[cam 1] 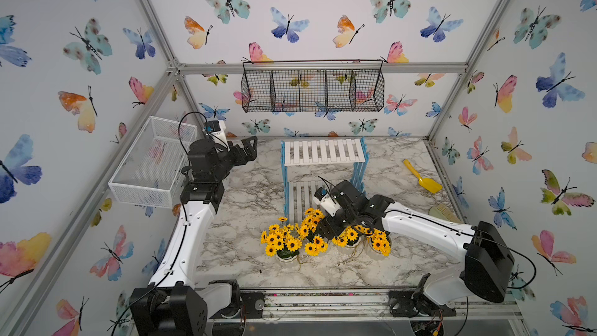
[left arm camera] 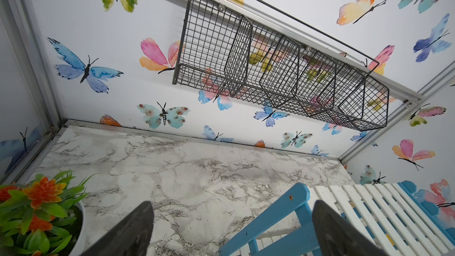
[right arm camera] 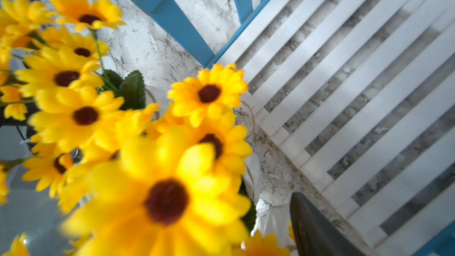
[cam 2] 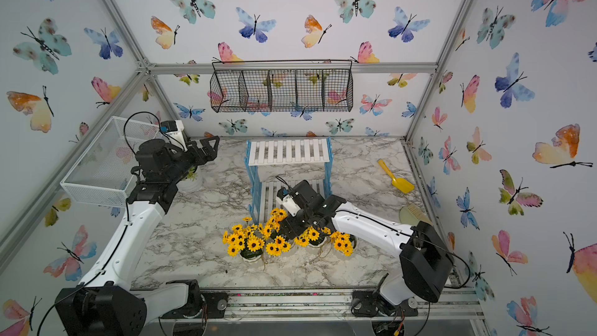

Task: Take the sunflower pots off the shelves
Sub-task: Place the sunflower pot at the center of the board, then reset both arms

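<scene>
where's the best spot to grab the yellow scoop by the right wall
Its narrow handle, from above, jaws across it. The yellow scoop lies flat on the marble table, handle pointing toward the back wall; the broad blade is likely too wide and shallow to pinch.

desk (cam 1: 245, 195): marble-look, smooth, slight sheen. shelves (cam 1: 323, 151): painted slats, matt white, blue sides likewise. black wire basket (cam 1: 311, 90): metal wire, dark coat. white mesh basket (cam 1: 142, 193): fine metal mesh, matt. sunflower pots (cam 1: 284, 242): petals cloth-like, matt. yellow scoop (cam 1: 423, 177): glossy plastic.
</scene>
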Controlling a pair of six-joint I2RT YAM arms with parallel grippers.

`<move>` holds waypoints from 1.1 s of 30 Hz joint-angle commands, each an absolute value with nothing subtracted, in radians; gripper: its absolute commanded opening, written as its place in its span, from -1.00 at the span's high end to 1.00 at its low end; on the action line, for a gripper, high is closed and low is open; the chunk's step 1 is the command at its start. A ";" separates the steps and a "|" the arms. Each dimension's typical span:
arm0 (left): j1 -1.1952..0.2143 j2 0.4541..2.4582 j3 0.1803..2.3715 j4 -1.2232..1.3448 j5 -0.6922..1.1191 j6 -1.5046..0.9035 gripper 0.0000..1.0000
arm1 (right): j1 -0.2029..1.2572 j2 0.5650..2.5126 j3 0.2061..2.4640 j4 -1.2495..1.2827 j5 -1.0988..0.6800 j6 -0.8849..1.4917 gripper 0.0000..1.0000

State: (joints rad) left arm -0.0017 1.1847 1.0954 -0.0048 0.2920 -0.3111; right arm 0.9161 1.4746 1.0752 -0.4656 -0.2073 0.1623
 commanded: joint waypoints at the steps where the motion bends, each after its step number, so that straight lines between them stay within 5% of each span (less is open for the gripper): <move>1: 0.007 1.164 1.087 0.006 0.287 -0.295 -1.00 | 0.920 1.430 1.105 -0.484 -0.169 0.145 -0.82; 3: 0.006 1.161 1.089 0.007 0.287 -0.295 -1.00 | 0.920 1.407 1.113 -0.481 -0.159 0.140 -0.99; 12: 0.009 1.155 1.087 0.011 0.279 -0.293 -0.99 | 0.872 1.251 1.146 -0.452 -0.042 0.085 -0.98; 25: 0.052 1.207 1.076 0.078 0.301 -0.293 -0.97 | 0.222 1.130 1.035 -0.150 -0.271 0.149 -0.98; 33: 0.061 1.250 1.055 0.097 0.327 -0.285 -0.97 | 0.065 1.190 0.837 0.091 -0.163 0.190 -0.98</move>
